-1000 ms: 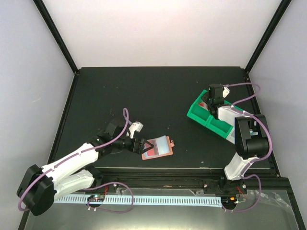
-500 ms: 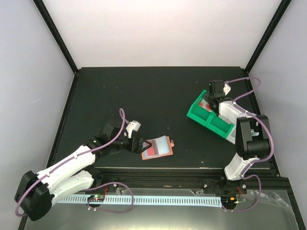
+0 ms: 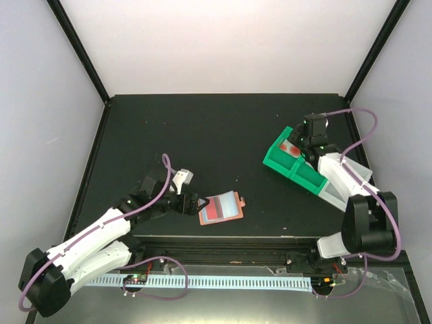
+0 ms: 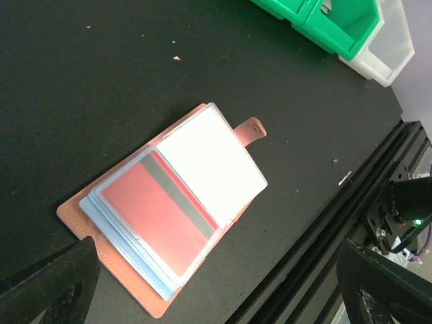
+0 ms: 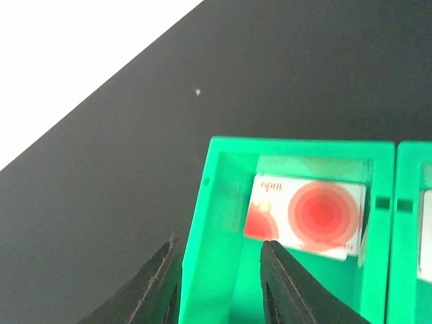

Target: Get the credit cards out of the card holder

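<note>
Open terracotta-brown, two-panel card holder lying flat on the matte black surface, light blue lining up, close to the near edge.

Key relation: the left gripper sits just beside the holder's left end, jaws spread wide and holding nothing, pointing along the holder's long axis. That axis runs left to right in the overhead view, rising slightly toward the right. The near panel carries a thin red plastic card with a grey stripe, seated in a clear sleeve. The far panel shows only glare, and the small brown tab projects from its far edge, away from the gripper. The left arm is plainly the nearer one.

The right gripper hangs well apart, above the end compartment of the green plastic bins. Its jaws are partly parted and grasp nothing, one finger outside the compartment's wall and one over its inside. A white card with red circles lies flat and free on the floor of that compartment. A clear plastic bin adjoins the green ones.

Surface and room: smooth, dark, a few light specks. Bare surface extends behind and to the right of the holder. On the near side a black frame rail runs just beside it, leaving little margin for a low approach from there. Judged so, the red card is best drawn toward the left.
</note>
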Controlling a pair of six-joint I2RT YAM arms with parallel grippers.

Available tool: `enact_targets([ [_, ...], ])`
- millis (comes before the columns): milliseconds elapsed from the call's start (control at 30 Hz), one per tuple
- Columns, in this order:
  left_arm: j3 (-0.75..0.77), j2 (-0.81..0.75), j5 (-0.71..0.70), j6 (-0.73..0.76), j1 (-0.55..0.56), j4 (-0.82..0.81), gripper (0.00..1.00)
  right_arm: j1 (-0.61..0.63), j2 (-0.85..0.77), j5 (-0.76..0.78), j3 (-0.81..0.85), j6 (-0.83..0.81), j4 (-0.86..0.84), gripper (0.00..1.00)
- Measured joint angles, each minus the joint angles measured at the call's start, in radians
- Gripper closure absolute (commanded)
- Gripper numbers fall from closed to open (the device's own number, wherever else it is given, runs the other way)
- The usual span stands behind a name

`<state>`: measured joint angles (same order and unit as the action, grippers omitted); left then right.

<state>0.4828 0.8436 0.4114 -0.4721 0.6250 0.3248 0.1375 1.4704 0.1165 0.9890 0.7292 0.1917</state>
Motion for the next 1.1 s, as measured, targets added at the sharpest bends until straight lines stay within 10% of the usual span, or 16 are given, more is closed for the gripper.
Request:
enact_targets([
  [567,-0.103,0.017,-0.003,-0.131,-0.004,-0.099,0.02,0.037,-0.361,-0.389,-0.271,-0.079,0.04,0.66],
  [1100,-0.163,0.14,0.047,-0.235,-0.004,-0.29,0.03,0.391,-0.357,-0.519,-0.526,-0.039,-0.105,0.66],
])
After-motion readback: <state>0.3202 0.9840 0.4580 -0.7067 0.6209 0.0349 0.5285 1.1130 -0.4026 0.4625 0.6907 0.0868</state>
